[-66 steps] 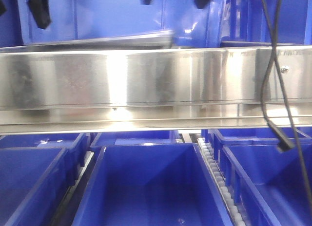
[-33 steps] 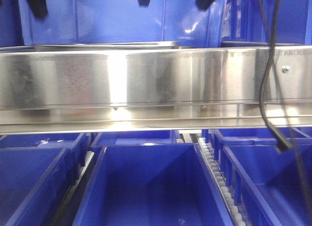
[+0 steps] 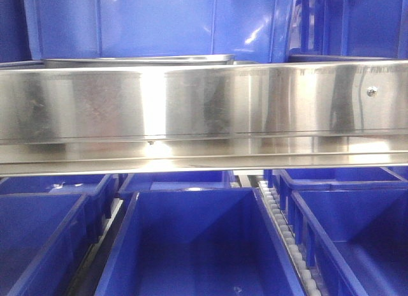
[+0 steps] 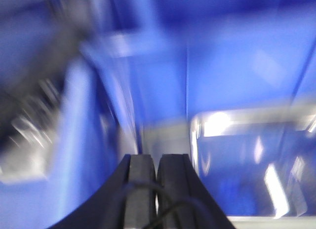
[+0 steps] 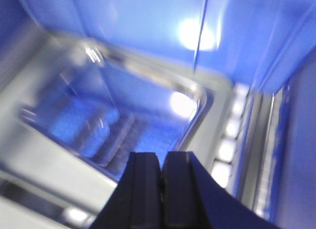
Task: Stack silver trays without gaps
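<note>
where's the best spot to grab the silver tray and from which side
Take the silver tray by its thin rolled rim, clear of the rounded corner, coming down from above to straddle it. It looks flat and shallow, so only the rim offers an edge. The right tool is shut and must open first.

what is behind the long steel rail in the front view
Just above the steel rail, the thin rim of a silver tray shows, with blue bin walls further back. The rail covers the tray's body, so whether trays are stacked there cannot be seen.
</note>
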